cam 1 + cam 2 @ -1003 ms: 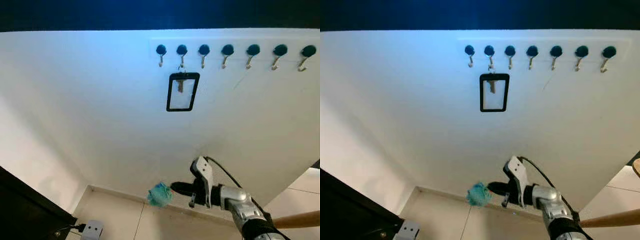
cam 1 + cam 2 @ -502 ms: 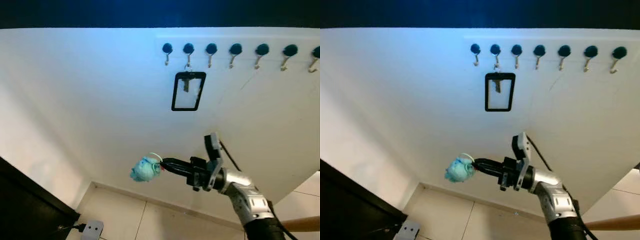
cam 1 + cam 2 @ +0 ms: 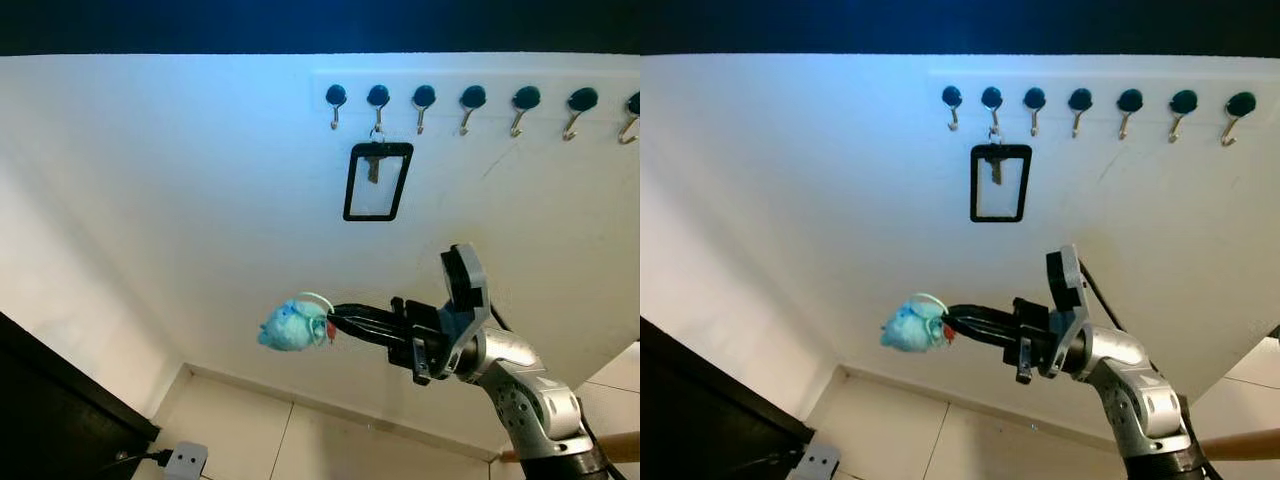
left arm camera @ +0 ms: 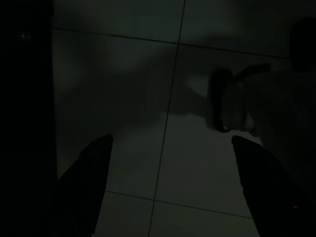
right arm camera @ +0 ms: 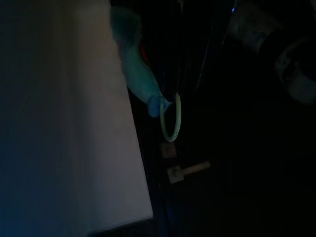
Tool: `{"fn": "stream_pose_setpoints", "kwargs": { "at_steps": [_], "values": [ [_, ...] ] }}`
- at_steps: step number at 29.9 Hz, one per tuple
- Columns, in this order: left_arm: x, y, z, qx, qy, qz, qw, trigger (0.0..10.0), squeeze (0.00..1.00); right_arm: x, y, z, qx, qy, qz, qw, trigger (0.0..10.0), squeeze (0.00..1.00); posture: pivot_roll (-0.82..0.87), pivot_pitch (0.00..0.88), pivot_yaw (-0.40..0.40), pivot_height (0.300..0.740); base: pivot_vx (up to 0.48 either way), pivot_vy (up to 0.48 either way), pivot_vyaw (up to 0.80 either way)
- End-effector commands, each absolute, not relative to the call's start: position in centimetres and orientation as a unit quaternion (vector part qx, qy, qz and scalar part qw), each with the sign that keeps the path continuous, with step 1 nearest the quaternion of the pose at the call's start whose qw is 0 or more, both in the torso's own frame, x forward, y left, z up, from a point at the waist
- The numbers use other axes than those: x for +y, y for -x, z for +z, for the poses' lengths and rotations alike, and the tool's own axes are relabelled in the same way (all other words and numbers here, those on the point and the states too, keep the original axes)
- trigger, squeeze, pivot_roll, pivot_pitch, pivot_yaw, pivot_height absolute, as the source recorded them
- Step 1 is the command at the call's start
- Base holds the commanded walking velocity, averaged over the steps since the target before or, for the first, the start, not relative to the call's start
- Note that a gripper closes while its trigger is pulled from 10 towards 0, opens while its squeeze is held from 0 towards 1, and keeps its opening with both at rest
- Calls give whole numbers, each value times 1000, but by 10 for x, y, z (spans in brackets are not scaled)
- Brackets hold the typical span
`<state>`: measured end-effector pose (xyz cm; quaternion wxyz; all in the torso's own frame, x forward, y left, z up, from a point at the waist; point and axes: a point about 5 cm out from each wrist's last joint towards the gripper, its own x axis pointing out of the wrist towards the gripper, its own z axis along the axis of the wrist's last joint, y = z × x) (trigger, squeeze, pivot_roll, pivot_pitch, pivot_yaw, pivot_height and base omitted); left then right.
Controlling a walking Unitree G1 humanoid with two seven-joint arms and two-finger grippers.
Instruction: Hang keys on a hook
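Teal plush keychain [image 3: 288, 326] with pale ring is pinched in our right pincer [image 3: 335, 320] — keys are picked up, hanging not yet done. It sits well below the hook row [image 3: 470, 105], off to its left, near the white wall [image 3: 180, 200]. We count seven hooks; one already carries a black-framed tag [image 3: 377, 181], six free. One keychain. Left pincer [image 4: 168, 187] hangs idle over floor tiles, fingers spread wide. Remaining, we judge: raise, align ring, drop on a free hook.
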<state>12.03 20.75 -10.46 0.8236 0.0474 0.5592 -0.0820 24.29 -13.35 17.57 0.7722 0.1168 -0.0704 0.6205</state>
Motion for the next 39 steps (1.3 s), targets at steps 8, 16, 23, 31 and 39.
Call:
{"fn": "stream_pose_setpoints", "kwargs": {
  "at_steps": [8,16,23,31,39],
  "values": [
    [210,-122,-104,563,-61,-92,819,10000,0,-154,-232,195,-120,-182,588,779,10000,0,-149,53,118,740,0,0,0],
    [210,-123,-104,564,-66,-100,817,10000,0,-178,-225,197,-156,-243,536,794,10000,0,-163,61,134,740,0,0,0],
    [210,-122,-104,565,-68,-102,816,10000,0,-181,-232,204,-189,-281,508,792,10000,0,-163,61,138,740,0,0,0],
    [209,-122,-104,564,-67,-101,816,10000,0,-176,-249,208,-198,-296,474,805,10000,0,-158,59,134,740,0,0,0],
    [208,-120,-104,567,-65,-100,815,10000,0,-187,-255,211,-210,-312,446,812,10000,0,-155,61,130,740,0,0,0]
  ]
}}
